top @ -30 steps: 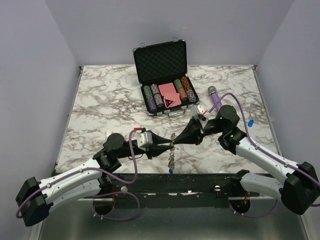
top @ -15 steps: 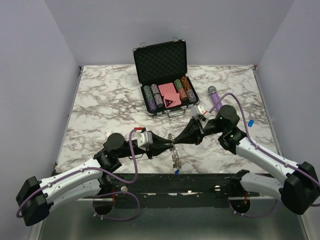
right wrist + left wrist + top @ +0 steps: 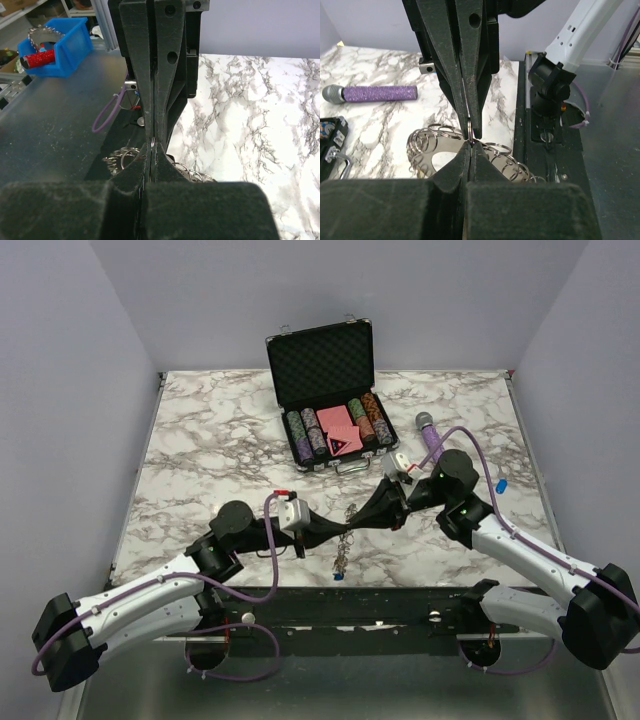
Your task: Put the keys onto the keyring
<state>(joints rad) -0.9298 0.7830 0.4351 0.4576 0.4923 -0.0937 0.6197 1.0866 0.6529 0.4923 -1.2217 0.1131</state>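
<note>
Left claw [image 3: 470, 149], right claw [image 3: 472, 131], tip-to-tip at keyring [image 3: 427, 150]

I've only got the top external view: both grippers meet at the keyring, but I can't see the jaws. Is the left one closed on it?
Observer: Yes. The left wrist view shows the left gripper shut, its tips pinching a small wire loop at the keyring edge.
Operator: And the right?
Observer: In the right wrist view, the right gripper is shut too, apparently on that same loop, tip to tip with the left.
Operator: What's the fringe?
Observer: The fringe is a row of small silver loops.
</note>
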